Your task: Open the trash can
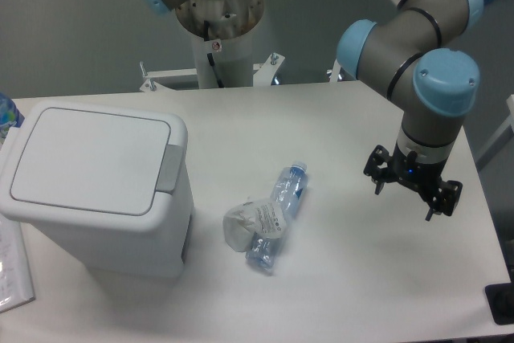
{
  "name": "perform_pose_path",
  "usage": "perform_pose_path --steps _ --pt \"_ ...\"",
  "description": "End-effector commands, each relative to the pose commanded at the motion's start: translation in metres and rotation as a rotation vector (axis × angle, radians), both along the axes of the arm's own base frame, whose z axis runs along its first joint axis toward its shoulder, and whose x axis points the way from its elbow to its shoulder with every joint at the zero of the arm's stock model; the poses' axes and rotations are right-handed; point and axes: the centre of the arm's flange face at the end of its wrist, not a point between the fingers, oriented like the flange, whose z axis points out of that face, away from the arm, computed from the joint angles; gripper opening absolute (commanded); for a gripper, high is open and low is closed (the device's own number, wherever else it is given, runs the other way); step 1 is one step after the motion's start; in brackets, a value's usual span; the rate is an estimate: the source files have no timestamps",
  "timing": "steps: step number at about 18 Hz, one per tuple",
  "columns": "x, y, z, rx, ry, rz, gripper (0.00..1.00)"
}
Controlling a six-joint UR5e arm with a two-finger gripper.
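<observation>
Camera view: white table (337, 279) bears shut trash can (96, 186), grey wall (72, 22) behind.

Bare worktop (361, 263) is lying open beneath and just left of the claw (412, 190), while a plastic bottle (277, 218) and crumpled white wad (245, 226) are blocking the straight path leftward to the trash can (96, 190).

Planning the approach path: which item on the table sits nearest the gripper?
The plastic bottle, lying on its side mid-table; its blue cap end points toward the table's back edge. The crumpled white wad and the trash can lie farther left.
</observation>
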Motion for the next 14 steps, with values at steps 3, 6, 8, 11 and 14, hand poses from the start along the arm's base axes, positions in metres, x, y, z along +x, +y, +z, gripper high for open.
perform_pose_path --steps 3,6,8,11,14 --pt "-0.001 -0.001 0.0 -0.001 -0.001 0.002 1.0" --pt "0.0 -0.001 0.002 0.006 -0.005 0.01 1.0" --pt "0.002 0.0 0.008 0.012 0.0 0.009 1.0" --pt "0.006 0.004 0.009 0.012 0.002 0.006 1.0" --pt "0.013 0.011 0.008 0.014 -0.004 0.013 1.0"
